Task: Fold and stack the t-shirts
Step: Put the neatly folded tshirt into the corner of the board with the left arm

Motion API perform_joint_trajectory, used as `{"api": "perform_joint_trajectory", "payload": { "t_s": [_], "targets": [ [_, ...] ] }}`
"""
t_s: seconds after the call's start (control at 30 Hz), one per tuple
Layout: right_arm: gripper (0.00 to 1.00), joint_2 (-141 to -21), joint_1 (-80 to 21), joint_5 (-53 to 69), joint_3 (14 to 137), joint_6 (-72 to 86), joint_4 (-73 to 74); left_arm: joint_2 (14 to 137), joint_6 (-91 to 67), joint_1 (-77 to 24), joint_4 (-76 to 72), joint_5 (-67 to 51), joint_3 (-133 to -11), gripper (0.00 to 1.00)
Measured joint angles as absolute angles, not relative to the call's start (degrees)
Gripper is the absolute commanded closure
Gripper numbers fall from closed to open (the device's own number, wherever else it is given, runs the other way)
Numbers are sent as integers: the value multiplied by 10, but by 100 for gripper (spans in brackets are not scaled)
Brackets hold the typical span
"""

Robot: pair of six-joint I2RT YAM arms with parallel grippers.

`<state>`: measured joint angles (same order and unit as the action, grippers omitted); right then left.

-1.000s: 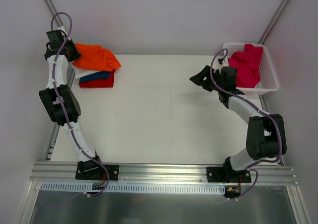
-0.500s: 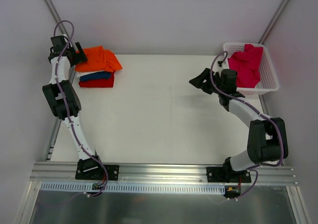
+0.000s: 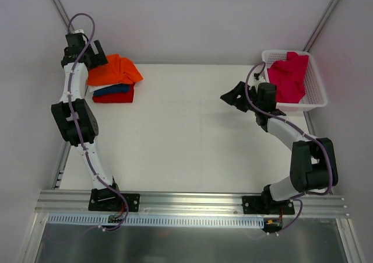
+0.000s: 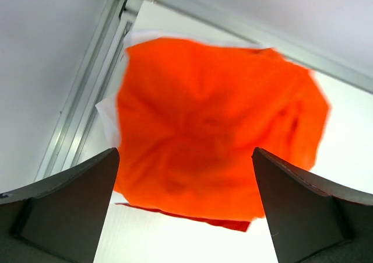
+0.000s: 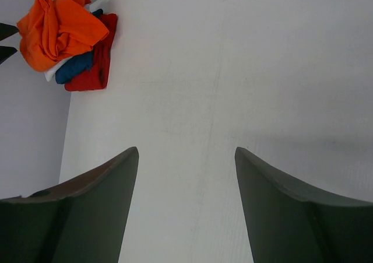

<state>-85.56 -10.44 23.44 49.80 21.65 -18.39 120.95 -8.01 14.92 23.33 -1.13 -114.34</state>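
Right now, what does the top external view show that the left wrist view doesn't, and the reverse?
Only top external: the white basket holding the crimson-pink t-shirt at the far right, the right jaws, open and empty over the table, and the dark blue t-shirt in the stack.
Only left wrist: a close look between the left jaws, wide apart with nothing between them.
Both: the crumpled orange t-shirt topping the stack, a white t-shirt edge peeking from under it, with the red t-shirt at the bottom.
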Motion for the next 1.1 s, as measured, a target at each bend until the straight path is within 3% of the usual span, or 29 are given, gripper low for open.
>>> {"api": "perform_joint_trajectory", "payload": {
  "t_s": [0.37,0.83,1.1],
  "targets": [
    [29,-856,-105,235,498,223,-203,1135,-75,90,230,12,-1159,1],
    [29,-856,-105,234,488,223,-208,1315,-128,106,229,-81,-1221,1],
    [29,-856,-105,235,488,223,-208,1322,-159,117,188,-102,-1192,1]
  ]
}}
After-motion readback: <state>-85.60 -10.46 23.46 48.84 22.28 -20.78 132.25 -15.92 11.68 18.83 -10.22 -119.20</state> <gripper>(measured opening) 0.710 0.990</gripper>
